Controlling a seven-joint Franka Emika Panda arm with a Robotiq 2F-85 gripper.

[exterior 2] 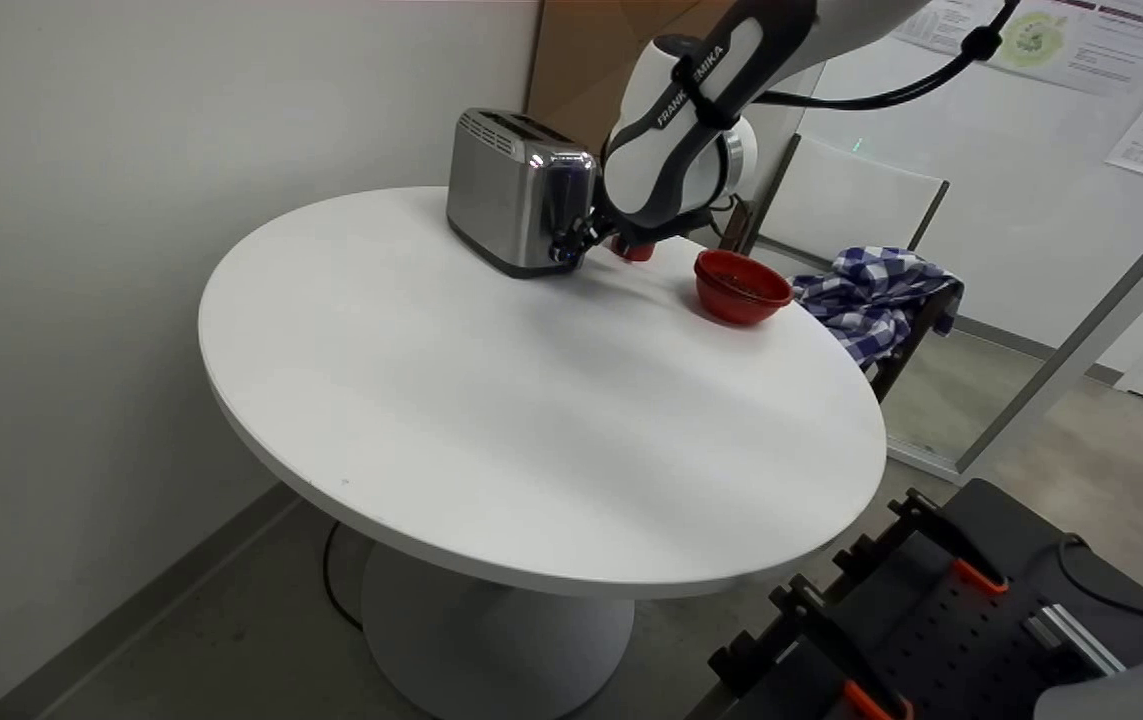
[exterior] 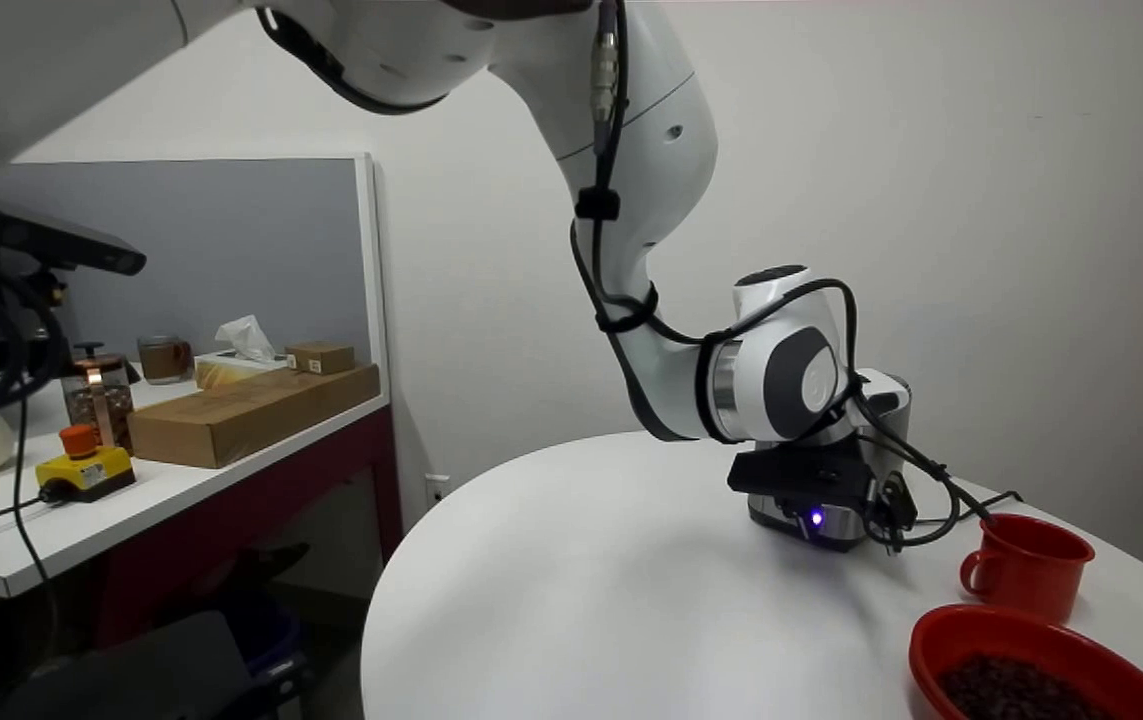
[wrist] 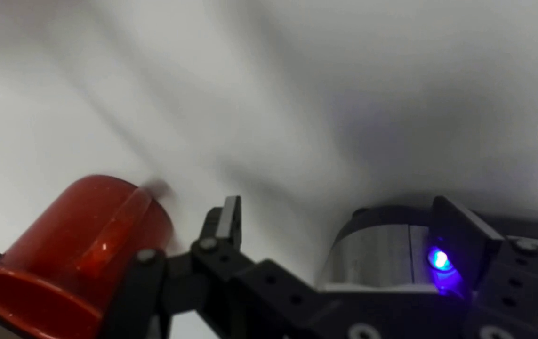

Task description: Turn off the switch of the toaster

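The silver toaster [exterior 2: 501, 195] stands upright on the round white table [exterior 2: 491, 430]. In an exterior view the toaster [exterior: 841, 525] is mostly hidden behind the arm. In the wrist view its curved metal end [wrist: 372, 256] shows beyond the gripper. A lit blue button [wrist: 439, 260] glows on that end, and its light [exterior: 817, 518] also shows in an exterior view. My gripper [wrist: 336, 200] is open with nothing between its fingers. The right finger in the wrist view partly covers the button; whether it touches cannot be told. The gripper [exterior 2: 581, 238] is low beside the toaster's end.
A red mug [exterior: 1031, 570] stands near the toaster; in the wrist view the mug [wrist: 90, 230] is beside the left finger. A red bowl [exterior 2: 741, 305] with dark contents is near the table's edge. Cables hang from the wrist. A wall stands behind the toaster.
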